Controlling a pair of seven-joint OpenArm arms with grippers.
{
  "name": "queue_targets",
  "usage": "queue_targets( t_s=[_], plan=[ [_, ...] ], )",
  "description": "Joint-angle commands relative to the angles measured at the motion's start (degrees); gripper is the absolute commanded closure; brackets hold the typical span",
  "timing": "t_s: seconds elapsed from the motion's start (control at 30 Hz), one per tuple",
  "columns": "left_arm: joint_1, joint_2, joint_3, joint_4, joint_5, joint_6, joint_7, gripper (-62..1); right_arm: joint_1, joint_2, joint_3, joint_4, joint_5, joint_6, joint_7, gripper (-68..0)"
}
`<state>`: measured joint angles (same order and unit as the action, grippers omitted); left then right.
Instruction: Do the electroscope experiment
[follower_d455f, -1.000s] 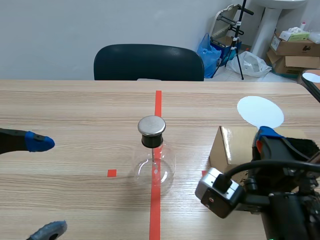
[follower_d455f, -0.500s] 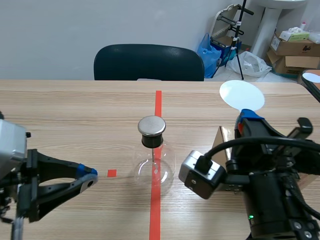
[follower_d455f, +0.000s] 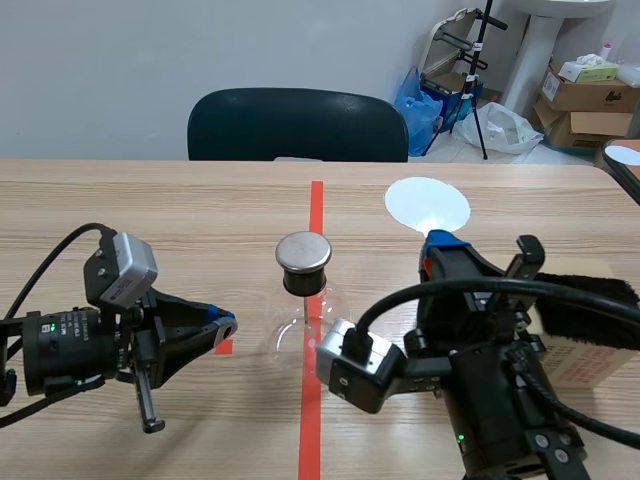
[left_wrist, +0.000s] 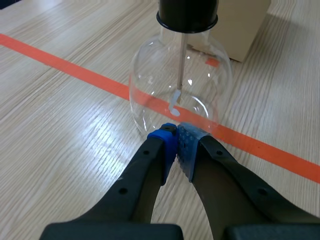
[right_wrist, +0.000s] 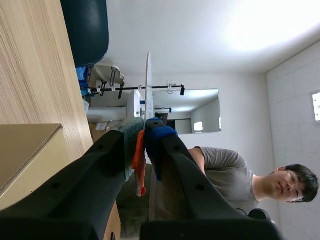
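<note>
The electroscope is a round glass flask (follower_d455f: 306, 335) with a black stopper and a metal cap (follower_d455f: 303, 252), standing on the red tape line mid-table. In the left wrist view the flask (left_wrist: 180, 95) shows a rod and a foil leaf inside. My left gripper (follower_d455f: 222, 325) is shut on nothing, its tips (left_wrist: 176, 135) just short of the glass. My right gripper (follower_d455f: 443, 243) is shut on the orange handle (right_wrist: 139, 160) of a white disc (follower_d455f: 427, 205), held flat right of the cap and seen edge-on as the disc (right_wrist: 148, 85) in the right wrist view.
A cardboard box (follower_d455f: 590, 365) with a black furry piece (follower_d455f: 592, 315) on it sits right of my right arm. A dark chair (follower_d455f: 297, 125) stands behind the table. Boxes and bags crowd the back right. A person (right_wrist: 235, 172) appears in the right wrist view.
My left gripper has shut and swung in from the left edge up to the flask. My right arm has carried the white disc leftward, nearer the metal cap.
</note>
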<state>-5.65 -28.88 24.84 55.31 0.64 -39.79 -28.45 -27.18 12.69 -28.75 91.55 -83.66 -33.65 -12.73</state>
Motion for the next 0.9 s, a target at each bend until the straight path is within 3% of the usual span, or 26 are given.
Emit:
queue_targets(
  t_s=[0.0,0.1,0.87],
  plan=[
    [0.2,-0.3,0.3,1.7,0.6,-0.1,-1.5,-3.1,0.7,0.3,0.2,0.4,0.0,0.3,0.2,-0.8],
    [0.1,-0.2,1.0,1.3,1.1,-0.1,-2.3,-3.1,0.7,0.3,0.2,0.0,0.0,2.1,1.1,-0.8],
    [0.1,1.4,1.0,0.1,1.3,1.7,-1.5,-3.1,1.5,0.1,0.2,-2.2,0.0,2.0,2.8,-0.8]
  ],
)
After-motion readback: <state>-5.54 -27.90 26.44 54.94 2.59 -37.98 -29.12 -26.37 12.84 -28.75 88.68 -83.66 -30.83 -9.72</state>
